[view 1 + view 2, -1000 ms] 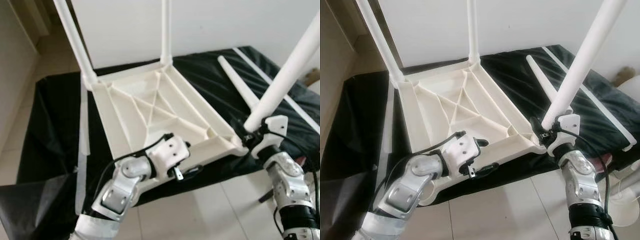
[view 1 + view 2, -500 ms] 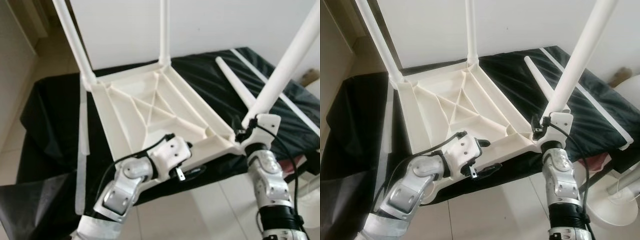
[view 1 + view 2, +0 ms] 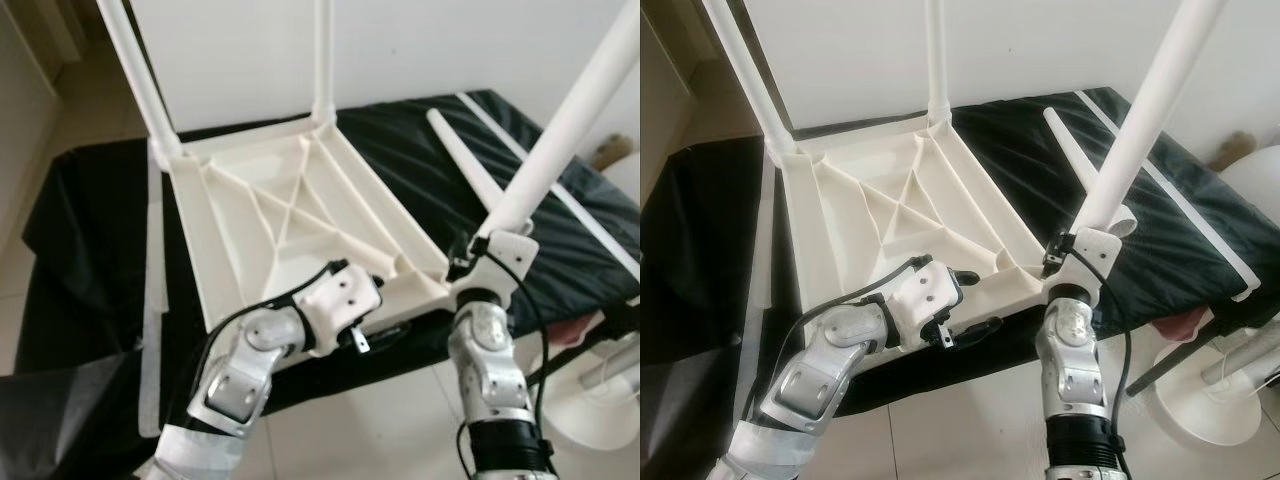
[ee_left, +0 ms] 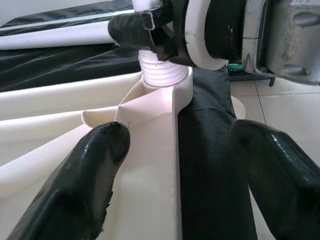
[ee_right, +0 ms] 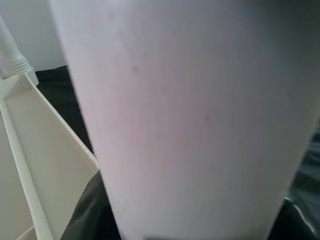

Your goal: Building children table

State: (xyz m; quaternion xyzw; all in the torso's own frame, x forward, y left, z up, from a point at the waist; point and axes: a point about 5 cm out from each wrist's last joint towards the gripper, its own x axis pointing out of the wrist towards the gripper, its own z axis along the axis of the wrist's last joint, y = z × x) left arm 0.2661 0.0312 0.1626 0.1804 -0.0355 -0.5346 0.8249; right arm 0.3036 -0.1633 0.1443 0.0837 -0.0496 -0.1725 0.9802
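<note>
— What is that big white thing?

— It is the table top (image 3: 290,225). It lies upside down on a black sheet, and you can see the ribs that cross under it.

— Does it have legs?

— Yes. Two far legs (image 3: 135,75) stand up at the back corners. A third leg (image 3: 560,135) stands tilted at the near right corner, with its ribbed end at the socket.

— And the last one?

— A loose leg (image 3: 480,175) lies flat on the sheet, just beside the table top.
</note>
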